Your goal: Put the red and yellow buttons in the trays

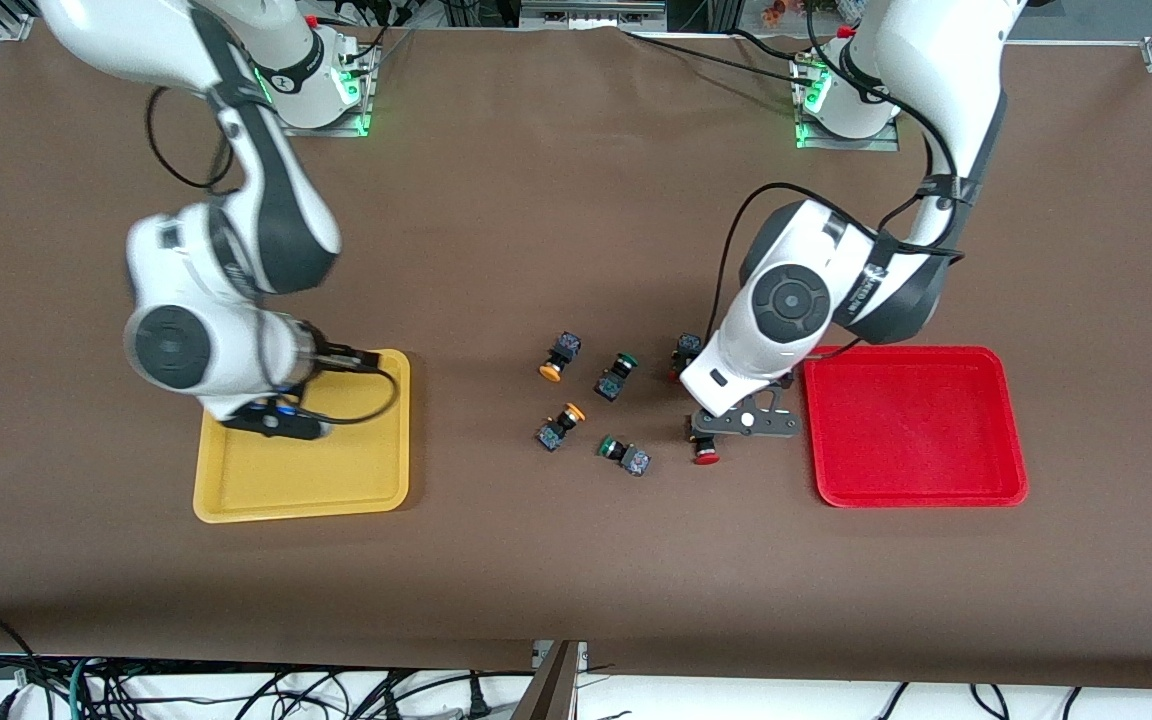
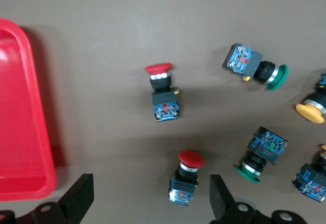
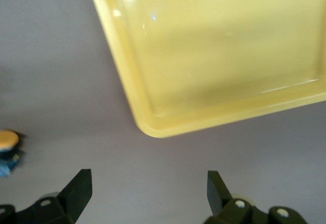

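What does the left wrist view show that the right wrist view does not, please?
Only the left wrist view shows the red tray, two red buttons and two green buttons, with the open left hand over the nearer red button. Only the right wrist view shows the yellow tray, empty in what shows, and the open right hand. Both share the brown table and a yellow button.

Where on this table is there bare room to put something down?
Both trays are bare inside: the red tray and the yellow tray. Bare cloth lies between the yellow tray and the yellow buttons. It is crowded where the left gripper hangs over the red buttons.
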You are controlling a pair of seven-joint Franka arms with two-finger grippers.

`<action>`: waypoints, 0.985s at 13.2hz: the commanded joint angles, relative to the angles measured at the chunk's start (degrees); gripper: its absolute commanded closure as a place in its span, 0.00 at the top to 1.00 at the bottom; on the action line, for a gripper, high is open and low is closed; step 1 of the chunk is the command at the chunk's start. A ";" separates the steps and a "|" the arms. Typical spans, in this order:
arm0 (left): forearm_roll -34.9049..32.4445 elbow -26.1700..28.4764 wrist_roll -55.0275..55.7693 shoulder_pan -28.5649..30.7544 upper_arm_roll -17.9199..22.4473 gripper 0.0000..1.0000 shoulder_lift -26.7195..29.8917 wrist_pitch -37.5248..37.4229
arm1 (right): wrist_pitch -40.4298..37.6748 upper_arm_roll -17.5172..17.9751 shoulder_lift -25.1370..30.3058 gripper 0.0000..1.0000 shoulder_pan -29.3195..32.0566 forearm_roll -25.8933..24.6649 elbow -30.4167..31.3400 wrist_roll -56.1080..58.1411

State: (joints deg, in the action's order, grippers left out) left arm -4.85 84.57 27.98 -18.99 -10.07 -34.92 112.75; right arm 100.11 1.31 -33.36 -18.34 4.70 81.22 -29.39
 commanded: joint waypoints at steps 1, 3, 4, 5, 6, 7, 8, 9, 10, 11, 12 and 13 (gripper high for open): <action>0.55 1.47 1.55 -1.65 0.49 1.00 -2.34 1.24 | 4.11 -0.43 -2.92 1.00 -3.10 2.06 -0.71 -7.67; 0.55 4.36 3.56 -3.94 0.49 1.00 -2.26 1.15 | 8.75 -0.43 -5.30 1.00 -5.20 3.47 -0.80 -12.94; 0.37 6.03 3.57 -4.04 0.49 1.00 -2.35 1.85 | 12.70 -0.43 -6.35 1.00 -6.87 3.56 -0.71 -15.67; 0.28 7.35 3.57 -4.21 0.49 1.00 -2.61 4.55 | 15.52 -0.43 -7.41 1.00 -8.71 3.56 -0.80 -18.39; 0.28 9.45 3.75 -4.48 0.49 1.00 -2.79 7.89 | 17.73 -0.43 -8.46 1.00 -10.47 3.39 -0.80 -21.12; 0.37 11.04 3.84 -5.26 0.49 1.00 -3.31 9.40 | 19.05 -0.43 -9.52 1.00 -11.36 3.39 -0.80 -22.45; 0.28 11.49 4.01 -5.53 0.49 1.00 -4.10 9.68 | 20.02 -0.43 -10.40 1.00 -11.37 3.56 -0.80 -22.64; -0.06 11.50 4.01 -5.62 0.49 1.00 -4.72 9.77 | 21.77 -0.43 -11.10 1.00 -11.54 3.56 -0.80 -23.94; -0.15 11.41 4.01 -5.80 0.49 1.00 -5.16 10.90 | 24.14 -0.43 -11.63 1.00 -12.67 3.47 -0.80 -25.70; -0.16 11.41 4.01 -5.80 0.49 1.00 -5.42 11.61 | 25.82 -0.43 -12.07 1.00 -13.56 3.21 -0.89 -26.76; -0.33 11.41 4.01 -5.89 0.49 0.94 -5.69 11.70 | 27.49 -0.52 -12.08 1.00 -13.74 3.21 -0.89 -28.08; -0.33 11.32 4.01 -5.97 0.49 0.71 -5.78 11.70 | 29.94 -0.52 -12.16 1.00 -13.65 3.30 -0.89 -28.52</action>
State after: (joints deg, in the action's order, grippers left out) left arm -4.86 95.93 31.27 -24.18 -10.14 -40.72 123.82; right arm 127.30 1.41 -45.38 -31.30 7.14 81.09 -56.17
